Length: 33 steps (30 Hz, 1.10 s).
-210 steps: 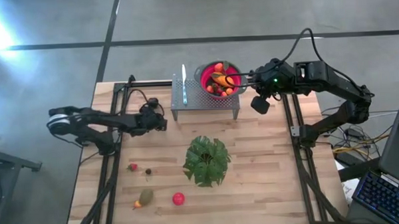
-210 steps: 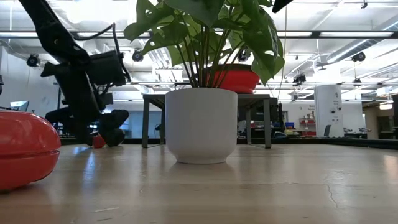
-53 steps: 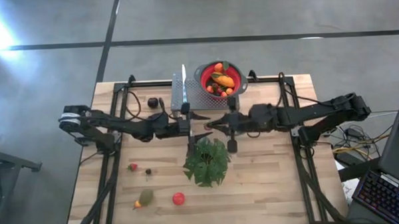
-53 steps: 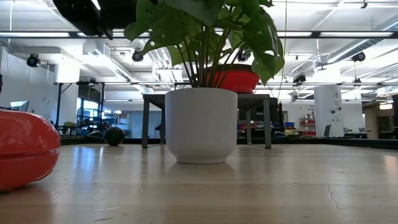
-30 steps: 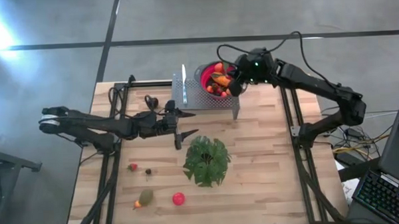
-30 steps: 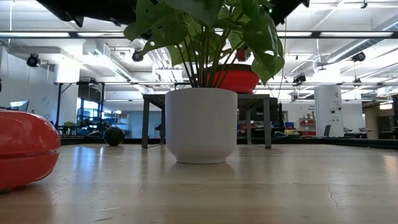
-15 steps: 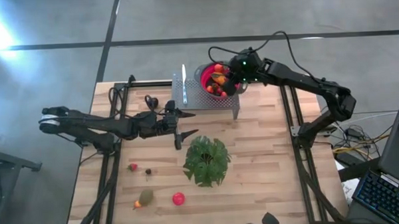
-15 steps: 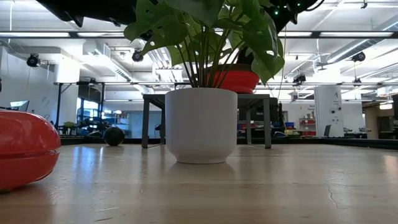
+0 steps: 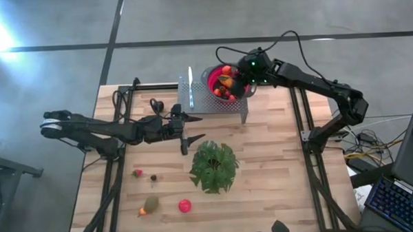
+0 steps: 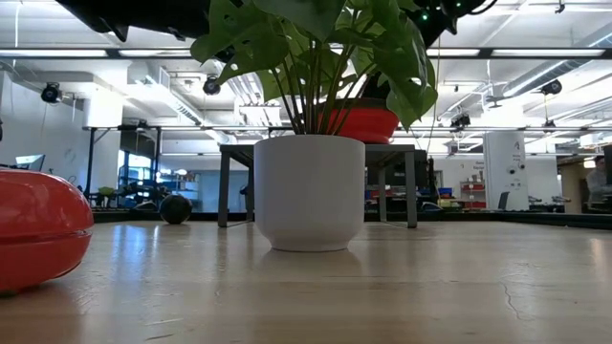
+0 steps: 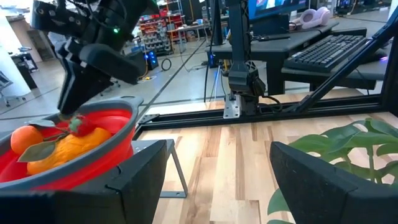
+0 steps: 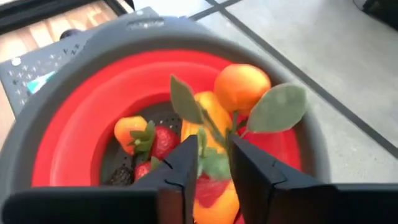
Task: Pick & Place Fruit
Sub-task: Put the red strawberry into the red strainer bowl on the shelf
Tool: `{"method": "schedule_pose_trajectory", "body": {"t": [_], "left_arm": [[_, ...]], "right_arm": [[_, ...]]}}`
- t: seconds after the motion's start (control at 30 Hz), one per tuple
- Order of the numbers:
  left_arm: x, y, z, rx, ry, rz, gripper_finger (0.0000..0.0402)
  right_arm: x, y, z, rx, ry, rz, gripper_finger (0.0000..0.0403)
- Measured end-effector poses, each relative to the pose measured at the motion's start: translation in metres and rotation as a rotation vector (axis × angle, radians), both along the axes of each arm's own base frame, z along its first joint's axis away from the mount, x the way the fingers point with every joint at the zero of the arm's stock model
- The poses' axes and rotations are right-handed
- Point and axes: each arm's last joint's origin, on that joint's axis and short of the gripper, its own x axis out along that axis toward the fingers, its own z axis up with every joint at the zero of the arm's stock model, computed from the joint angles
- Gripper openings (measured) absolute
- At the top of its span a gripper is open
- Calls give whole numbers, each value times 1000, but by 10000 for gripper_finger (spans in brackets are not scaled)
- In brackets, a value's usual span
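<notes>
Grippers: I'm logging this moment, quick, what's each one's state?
Left gripper: open, empty, above the table.
Right gripper: over the red colander; slightly open; whether it is opening cannot be told.

Red colander bowl (image 12: 74, 118) with grey rim, upper centre of the high view, holding orange and red fruit (image 12: 241, 85) with green leaves. Pale wood table (image 9: 277, 175), white pot (image 10: 309, 191), green plant (image 9: 214, 166). Lower left: red (image 9: 185, 205), olive-green (image 9: 151, 203) and possibly dark purple (image 9: 153, 177) pieces.

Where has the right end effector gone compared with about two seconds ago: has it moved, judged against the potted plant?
Yes. The right end effector has moved from beside the potted plant to above the red colander on the metal stand.
</notes>
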Motion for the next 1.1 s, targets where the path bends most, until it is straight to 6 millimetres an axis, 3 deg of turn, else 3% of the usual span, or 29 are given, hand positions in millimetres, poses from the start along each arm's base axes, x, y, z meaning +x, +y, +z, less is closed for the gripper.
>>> {"method": "schedule_pose_trajectory", "body": {"t": [0.27, 0.5, 0.8, 1.1], "left_arm": [[-3, 0, -1, 6, 56, 0, 289], [-24, -7, 26, 3, 242, -25, 289], [-55, -36, 58, -95, 519, -65, 289], [-83, -73, 48, -129, 744, 9, 289]], "right_arm": [[-2, 11, 31, -27, 7, 48, 141], [-6, 43, 61, -23, 36, 139, 152], [-29, 74, 82, -89, 76, 120, 131], [-51, 84, 95, -78, 27, 79, 137]]}}
